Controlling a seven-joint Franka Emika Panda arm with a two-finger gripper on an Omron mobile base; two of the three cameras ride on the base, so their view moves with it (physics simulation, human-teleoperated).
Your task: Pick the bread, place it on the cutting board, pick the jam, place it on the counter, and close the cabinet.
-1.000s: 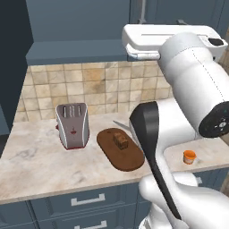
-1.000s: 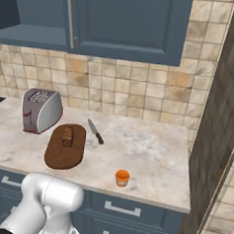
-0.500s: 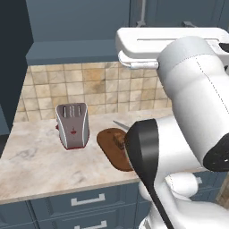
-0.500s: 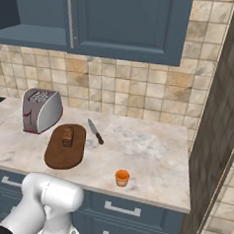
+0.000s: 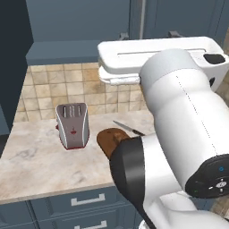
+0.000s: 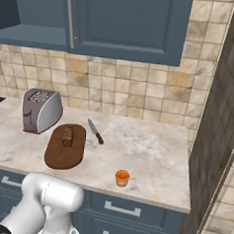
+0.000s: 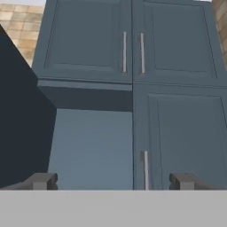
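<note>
My gripper [image 7: 113, 181] is open with nothing between its fingertips [image 7: 42, 181], and it faces the cabinet [image 7: 186, 133] from close by. The cabinet's left door [image 7: 22, 133] stands swung open, baring a blue-grey inside [image 7: 88, 146]. Its right door is closed, with a slim handle [image 7: 145, 170]. Below, the bread [image 6: 67, 135] lies on the cutting board [image 6: 62, 154]. The jam [image 6: 122, 177] stands on the counter [image 6: 146, 150] near its front edge, to the right of the board. In the left base view my raised arm covers most of the cutting board [image 5: 109, 137].
A silver toaster [image 6: 40, 110] stands left of the board, and a knife [image 6: 95, 132] lies just behind it. Upper cabinet doors [image 7: 84, 40] are closed above. A dark tiled wall [image 6: 217, 121] bounds the counter on the right. Drawers [image 6: 117, 208] run below the counter.
My arm has swung further across the left base view, now covering the bread and the jam there. Nothing on the counter has moved, and the gripper stays open.
</note>
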